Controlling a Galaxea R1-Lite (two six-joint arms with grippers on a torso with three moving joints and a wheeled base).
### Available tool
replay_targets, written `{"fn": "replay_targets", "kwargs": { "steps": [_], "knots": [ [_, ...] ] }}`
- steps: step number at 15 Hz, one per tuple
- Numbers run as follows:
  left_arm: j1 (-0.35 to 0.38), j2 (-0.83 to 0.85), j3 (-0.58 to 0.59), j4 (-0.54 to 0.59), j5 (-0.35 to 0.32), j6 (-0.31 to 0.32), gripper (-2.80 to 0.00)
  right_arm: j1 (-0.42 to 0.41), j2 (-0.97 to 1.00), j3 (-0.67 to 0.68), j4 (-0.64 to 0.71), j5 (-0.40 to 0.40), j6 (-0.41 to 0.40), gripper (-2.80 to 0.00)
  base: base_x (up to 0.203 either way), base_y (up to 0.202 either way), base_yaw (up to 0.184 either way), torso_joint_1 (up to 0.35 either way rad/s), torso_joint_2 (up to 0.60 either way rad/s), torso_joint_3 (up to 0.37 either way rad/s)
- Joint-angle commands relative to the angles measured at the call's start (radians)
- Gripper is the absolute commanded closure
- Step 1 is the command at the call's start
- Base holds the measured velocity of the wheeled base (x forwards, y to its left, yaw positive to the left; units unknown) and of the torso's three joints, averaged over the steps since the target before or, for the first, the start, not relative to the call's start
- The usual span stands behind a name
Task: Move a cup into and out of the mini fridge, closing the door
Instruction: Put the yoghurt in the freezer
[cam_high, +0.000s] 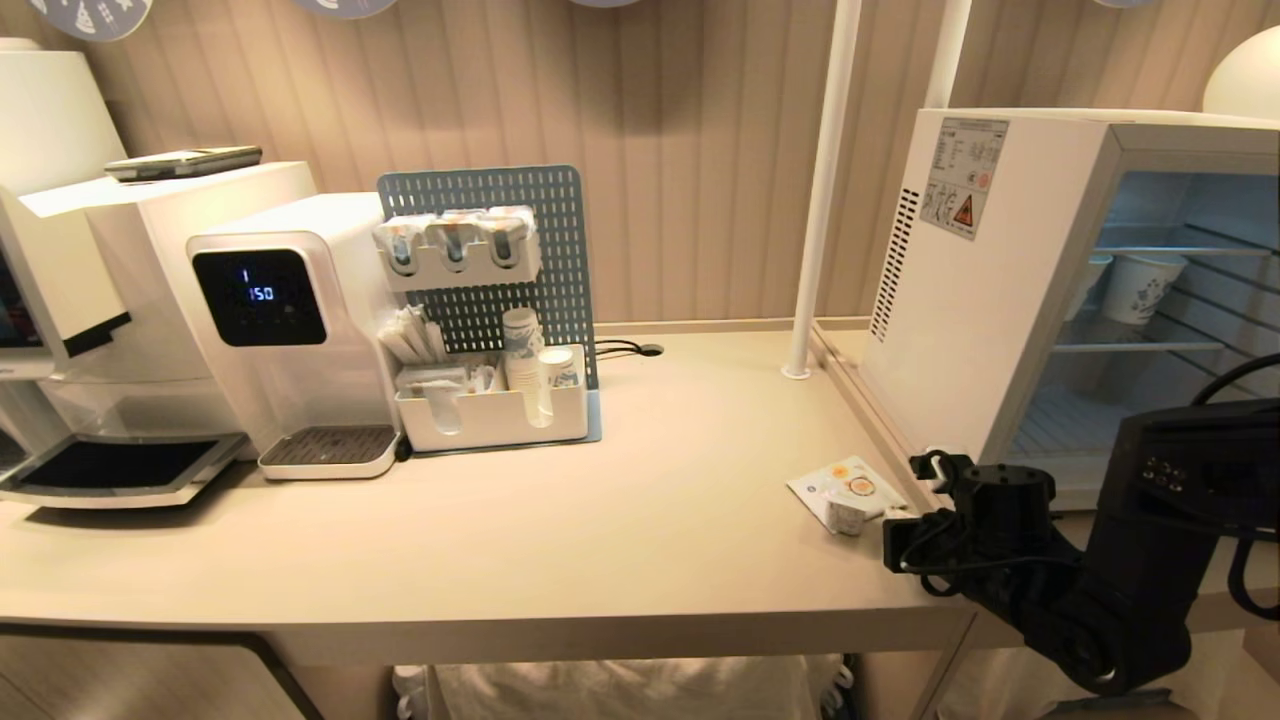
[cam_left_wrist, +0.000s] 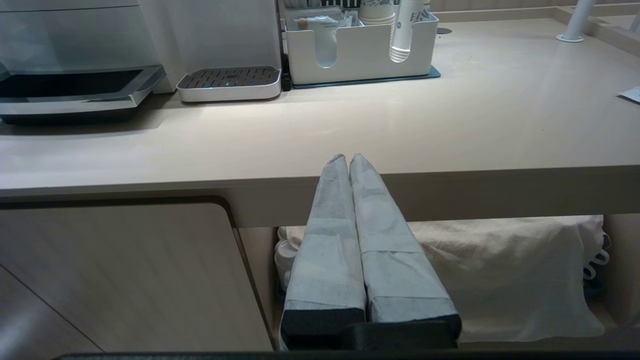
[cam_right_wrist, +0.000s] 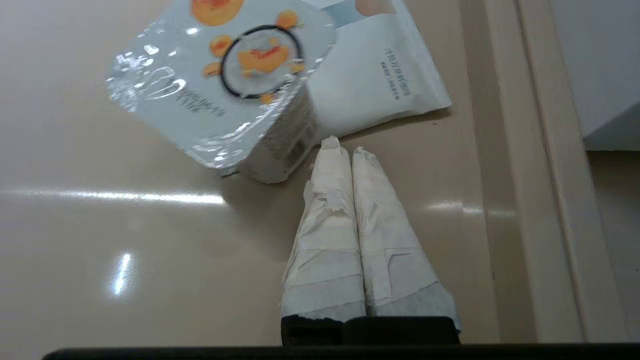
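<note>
We're keeping the left gripper (cam_left_wrist: 348, 159) pinched shut and empty, sitting low at the counter (cam_high: 620, 500) front edge. We're holding the right gripper (cam_right_wrist: 340, 147) closed, empty, tips just beside the cup (cam_right_wrist: 235, 95), which is standing on a white sachet (cam_right_wrist: 380, 75). Behind it, the mini fridge (cam_high: 985, 280) is standing open, paper cups (cam_high: 1140, 285) inside.
</note>
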Motion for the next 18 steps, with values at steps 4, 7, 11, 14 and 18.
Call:
{"fn": "replay_targets", "kwargs": {
  "steps": [4, 7, 11, 14, 18],
  "knots": [
    [0.0, -0.002, 0.001, 0.0, 0.001, 0.002, 0.0, -0.001, -0.017, 0.033, -0.015, 0.022, -0.006, -2.8, 0.0, 0.0, 0.0, 0.0, 0.0, 0.0],
    [-0.001, -0.002, 0.001, 0.0, 0.001, 0.002, 0.0, -0.015, -0.044, 0.086, -0.02, 0.031, -0.007, -2.8, 0.0, 0.0, 0.0, 0.0, 0.0, 0.0],
    [-0.001, -0.002, 0.001, 0.0, 0.001, 0.002, 0.0, -0.018, -0.107, 0.14, -0.023, 0.067, -0.009, -2.8, 0.0, 0.0, 0.0, 0.0, 0.0, 0.0],
    [0.0, -0.002, 0.001, 0.0, -0.001, 0.0, 0.0, -0.001, -0.078, 0.08, -0.011, 0.081, -0.026, -2.8, 0.0, 0.0, 0.0, 0.0, 0.0, 0.0],
    [0.0, -0.002, 0.002, 0.0, 0.0, -0.007, 0.0, 0.028, 0.011, -0.03, -0.015, 0.089, -0.029, -2.8, 0.0, 0.0, 0.0, 0.0, 0.0, 0.0]
  ]
}}
